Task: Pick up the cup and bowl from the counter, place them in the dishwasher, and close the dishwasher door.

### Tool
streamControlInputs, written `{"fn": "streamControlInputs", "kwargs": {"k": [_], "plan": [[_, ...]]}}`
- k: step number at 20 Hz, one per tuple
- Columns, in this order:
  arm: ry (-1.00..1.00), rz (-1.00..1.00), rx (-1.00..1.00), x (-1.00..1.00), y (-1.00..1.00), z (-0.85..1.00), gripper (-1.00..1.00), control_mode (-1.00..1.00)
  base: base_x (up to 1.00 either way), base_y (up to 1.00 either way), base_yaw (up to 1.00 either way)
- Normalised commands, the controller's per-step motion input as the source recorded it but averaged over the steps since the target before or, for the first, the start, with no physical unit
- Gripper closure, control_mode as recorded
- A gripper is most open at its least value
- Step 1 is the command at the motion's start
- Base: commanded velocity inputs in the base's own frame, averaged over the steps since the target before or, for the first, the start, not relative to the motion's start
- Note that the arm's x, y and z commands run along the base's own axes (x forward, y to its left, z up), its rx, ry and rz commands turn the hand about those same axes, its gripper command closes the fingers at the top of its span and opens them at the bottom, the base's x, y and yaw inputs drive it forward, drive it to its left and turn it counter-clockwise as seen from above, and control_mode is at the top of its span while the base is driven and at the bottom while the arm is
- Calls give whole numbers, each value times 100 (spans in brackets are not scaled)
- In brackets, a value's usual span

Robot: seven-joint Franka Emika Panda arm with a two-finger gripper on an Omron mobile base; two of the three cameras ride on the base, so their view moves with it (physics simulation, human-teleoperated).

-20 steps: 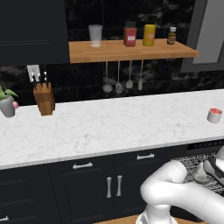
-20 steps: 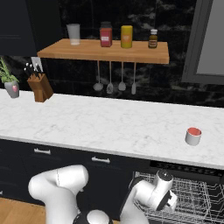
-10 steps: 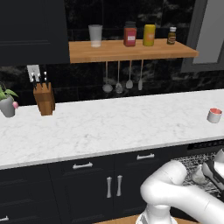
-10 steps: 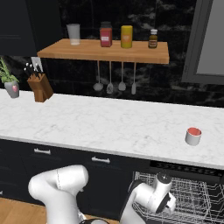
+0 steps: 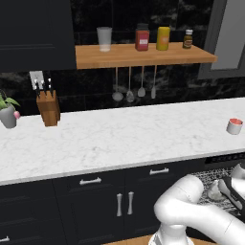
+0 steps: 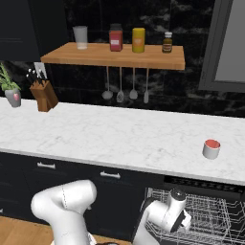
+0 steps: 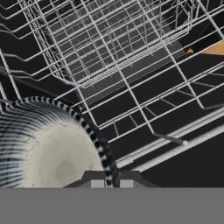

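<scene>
One cup [image 6: 211,148], one bowl [image 7: 48,148], one knife block [image 5: 48,106], one plant pot [image 5: 8,116], four hanging utensils [image 5: 129,83], four shelf containers [image 5: 142,37].

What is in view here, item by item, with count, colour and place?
Cup: one, white with red inside, right end of counter.
Counter: one, white marble, above dark cabinets.
Bowl: one, cream inside, black-and-white striped rim, over the rack, rim between the fingertips.
Rack: one, grey wire, pulled out of the dishwasher.
Knife block: one, brown, left on counter.
Potted plant: one, grey pot, far left.
Shelf: one, wooden, holding tumbler, red jar, yellow jar, small bottle.
Utensils: four, grey, hanging under shelf.
Hand: one, dark, shut on bowl.
</scene>
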Motion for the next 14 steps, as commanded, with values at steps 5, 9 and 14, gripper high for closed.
{"fn": "streamControlInputs", "kwargs": {"k": [5, 9, 14], "plan": [[0, 0, 0, 0, 0, -42, 100, -100, 0, 0, 0], [0, 0, 0, 0, 0, -34, 100, -100, 0, 0, 0], [1, 0, 0, 0, 0, 0, -100, -100, 0, 0, 0]]}}
